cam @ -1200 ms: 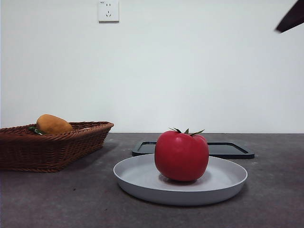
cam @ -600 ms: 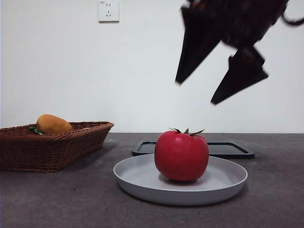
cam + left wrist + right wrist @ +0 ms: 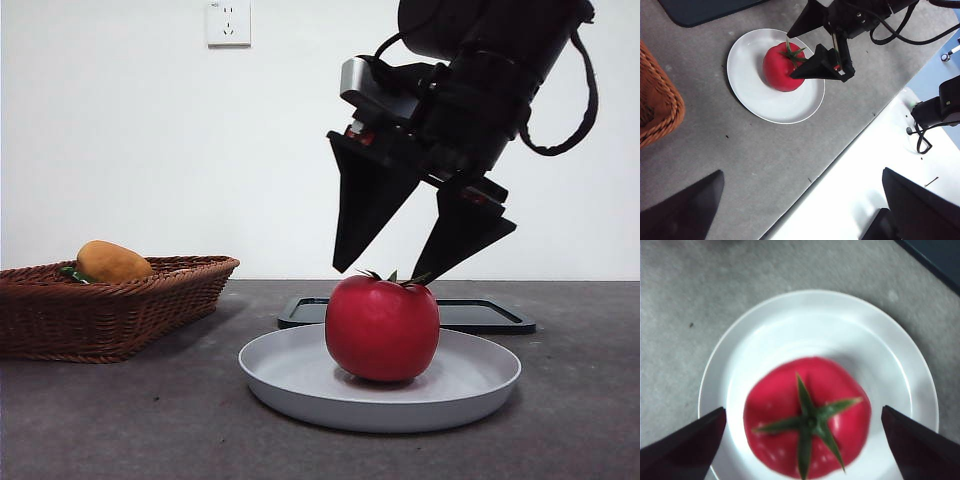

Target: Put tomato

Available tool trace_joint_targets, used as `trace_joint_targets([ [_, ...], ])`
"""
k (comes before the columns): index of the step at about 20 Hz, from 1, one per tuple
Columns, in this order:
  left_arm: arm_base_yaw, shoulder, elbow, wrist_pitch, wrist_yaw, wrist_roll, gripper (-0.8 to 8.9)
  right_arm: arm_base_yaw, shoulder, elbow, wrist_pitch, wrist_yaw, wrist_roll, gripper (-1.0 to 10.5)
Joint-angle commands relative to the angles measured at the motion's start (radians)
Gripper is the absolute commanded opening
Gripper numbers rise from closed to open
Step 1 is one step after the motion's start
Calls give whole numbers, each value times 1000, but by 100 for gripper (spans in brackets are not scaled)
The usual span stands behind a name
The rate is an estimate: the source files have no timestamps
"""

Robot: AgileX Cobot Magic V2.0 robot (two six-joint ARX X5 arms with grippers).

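A glossy red tomato (image 3: 382, 327) with a green calyx sits upright on a grey-white plate (image 3: 290, 375). My right gripper (image 3: 385, 272) hangs right over it, open, with its two black jaw tips level with the calyx and spread to either side. In the right wrist view the tomato (image 3: 807, 437) lies between the open jaws of the right gripper (image 3: 804, 415). In the left wrist view the tomato (image 3: 779, 70) and plate (image 3: 747, 90) lie far off, with the right gripper (image 3: 796, 55) over them. My left gripper (image 3: 802, 180) is open and empty, high above the table's edge.
A brown wicker basket (image 3: 150, 295) stands at the left with an orange-brown oval fruit (image 3: 112, 262) in it. A flat black tray (image 3: 480, 316) lies behind the plate. The table's edge and a white surface beyond it (image 3: 860, 170) show in the left wrist view.
My right gripper has come down from the upper right to just over the tomato, jaws open. The tomato, plate and basket have not moved.
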Motion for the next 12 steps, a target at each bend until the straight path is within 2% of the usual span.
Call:
trace_joint_targets([
  [1,-4,5,24,11,5,10,495,11,45,20,14,5,10,500],
  [9,-4,5,24,11,6,8,495,24,144,20,29,4,11,512],
  [10,-4,5,24,11,5,8,495,27,144,20,32,5,11,472],
  [12,-4,5,24,11,5,8,496,28,144,21,27,3,11,264],
])
